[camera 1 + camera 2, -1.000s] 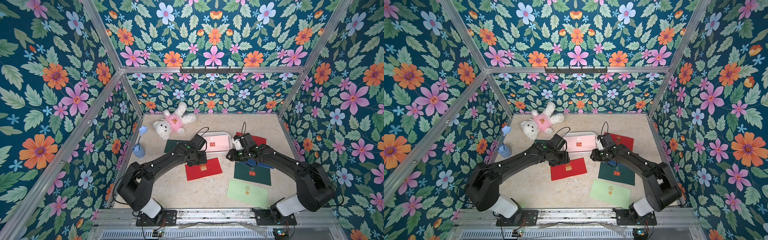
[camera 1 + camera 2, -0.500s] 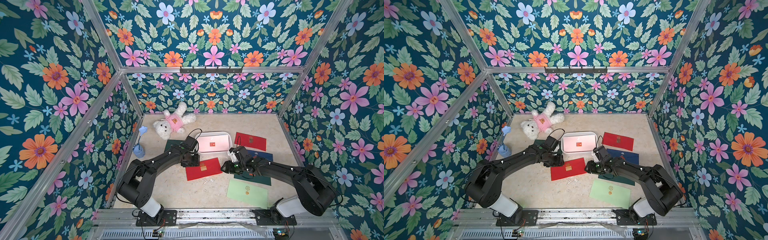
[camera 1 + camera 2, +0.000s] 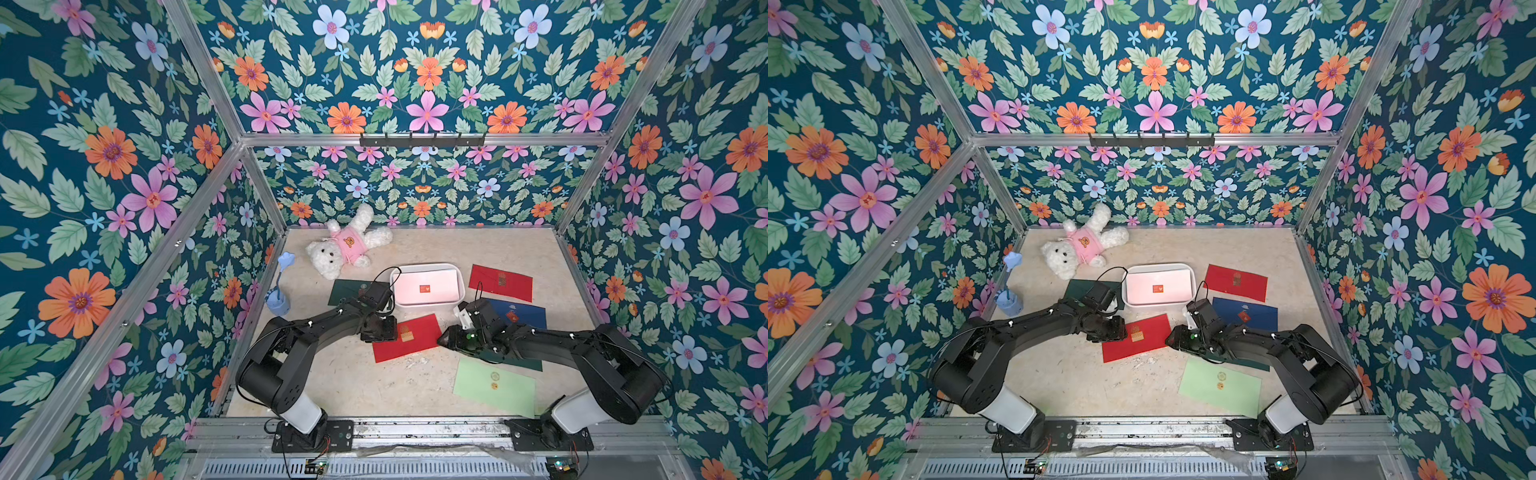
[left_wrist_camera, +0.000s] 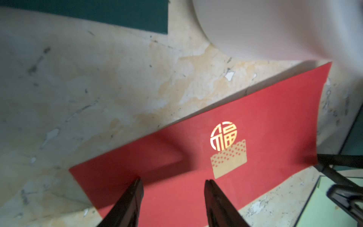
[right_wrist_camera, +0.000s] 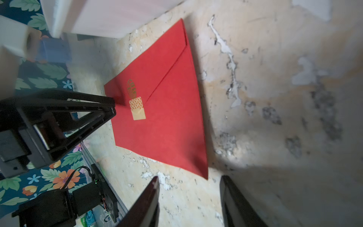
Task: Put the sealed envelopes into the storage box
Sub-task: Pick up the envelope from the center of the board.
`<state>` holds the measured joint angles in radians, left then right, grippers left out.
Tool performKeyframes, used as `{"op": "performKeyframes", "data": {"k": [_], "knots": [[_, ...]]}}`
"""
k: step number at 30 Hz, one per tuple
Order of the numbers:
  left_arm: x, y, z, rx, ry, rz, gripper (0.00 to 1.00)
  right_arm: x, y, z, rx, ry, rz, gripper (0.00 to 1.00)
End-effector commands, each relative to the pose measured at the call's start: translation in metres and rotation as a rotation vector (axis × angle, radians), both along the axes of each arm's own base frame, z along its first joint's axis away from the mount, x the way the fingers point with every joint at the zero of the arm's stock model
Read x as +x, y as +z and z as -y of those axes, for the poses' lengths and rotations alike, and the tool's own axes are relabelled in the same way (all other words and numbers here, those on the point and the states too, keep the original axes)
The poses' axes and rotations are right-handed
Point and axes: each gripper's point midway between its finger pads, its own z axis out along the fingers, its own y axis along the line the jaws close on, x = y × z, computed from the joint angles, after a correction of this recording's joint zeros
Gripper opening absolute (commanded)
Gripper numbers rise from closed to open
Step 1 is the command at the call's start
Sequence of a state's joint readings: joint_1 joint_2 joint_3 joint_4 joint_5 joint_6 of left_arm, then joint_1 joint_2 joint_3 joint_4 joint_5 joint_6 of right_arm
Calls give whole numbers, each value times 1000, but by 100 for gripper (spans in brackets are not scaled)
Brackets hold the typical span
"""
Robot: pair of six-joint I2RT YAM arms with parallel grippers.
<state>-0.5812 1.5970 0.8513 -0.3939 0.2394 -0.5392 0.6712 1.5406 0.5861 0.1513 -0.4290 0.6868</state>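
Note:
In both top views the white storage box [image 3: 428, 306] [image 3: 1158, 305] holds a pale pink envelope [image 3: 424, 288] with a red seal. A red envelope [image 3: 409, 338] [image 4: 255, 127] [image 5: 172, 118] lies flat just in front of the box. My left gripper [image 3: 384, 328] [image 4: 173, 181] is open, its tips low over that envelope's left end. My right gripper [image 3: 444, 340] [image 5: 189, 177] is open on bare table, just off the envelope's right corner. Other envelopes lie on the table: red [image 3: 500, 282], navy [image 3: 519, 313], dark green [image 3: 347, 291], light green [image 3: 494, 386]. My right arm partly covers another dark green one [image 3: 519, 361].
A white teddy bear [image 3: 345, 249] in a pink shirt lies at the back left. A small blue cup with a flower [image 3: 277, 301] stands by the left wall. Flowered walls close in three sides, and a metal rail [image 3: 415, 428] runs along the front.
Both grippers came away from the storage box towards the middle red envelope: the right one swung forward and left, the left one slid onto the envelope's end and its jaws narrowed a little.

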Motion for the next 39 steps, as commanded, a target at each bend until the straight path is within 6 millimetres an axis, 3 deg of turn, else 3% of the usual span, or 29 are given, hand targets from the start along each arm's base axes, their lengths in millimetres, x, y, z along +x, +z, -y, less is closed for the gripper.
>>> {"op": "performKeyframes", "data": {"k": [1,14,21,26,30,34,39], "knots": [[-4,-4,-1,-4,6,-14,57,0,-3,-3,17,-12,-11,53],[-17,-19,-3,-13,-7,-60,56,11,-11,-7,27,-47,3,48],[-20,-16,0,-42,-13,-63,56,20,-8,-6,9,-68,33,16],[-10,10,5,-64,-25,-11,58,22,-1,-4,-6,-68,55,9],[8,54,17,-97,-101,81,61,19,10,-2,-16,-20,98,6],[14,88,32,-117,-302,158,63,13,34,-3,3,68,190,5],[20,108,36,-83,-483,257,64,4,68,-7,36,181,287,4]]}}
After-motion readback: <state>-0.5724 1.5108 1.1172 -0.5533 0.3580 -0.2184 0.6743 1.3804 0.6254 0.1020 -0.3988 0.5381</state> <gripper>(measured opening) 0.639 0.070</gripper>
